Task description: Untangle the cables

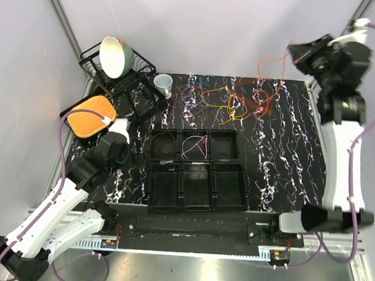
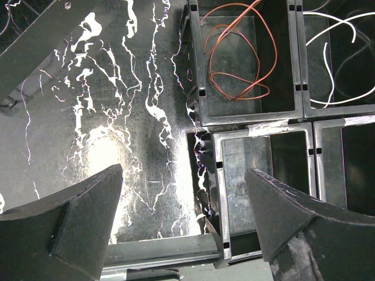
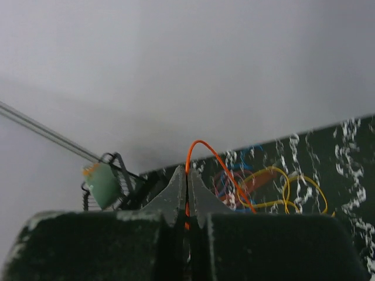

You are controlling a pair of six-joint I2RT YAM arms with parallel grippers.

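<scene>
A tangle of thin cables [image 1: 231,98] in yellow, orange, red, blue and purple lies at the far middle of the dark mat. My right gripper [image 1: 296,53] is raised high at the far right, shut on an orange cable [image 3: 214,158] that loops up from its tips and runs down to the pile [image 3: 275,187]. My left gripper [image 2: 184,205] is open and empty, well above the mat beside the black tray's left wall [image 2: 205,170]. An orange cable [image 2: 234,58] lies coiled in the tray's far-left compartment, a white one [image 2: 337,64] in the compartment to its right.
The black six-compartment tray [image 1: 197,170] sits mid-table. A black dish rack [image 1: 115,72] with a green-and-white bowl [image 1: 114,54] stands at the far left, a white cup [image 1: 163,83] beside it, and an orange sponge-like pad [image 1: 90,117] on a black tray at the left edge.
</scene>
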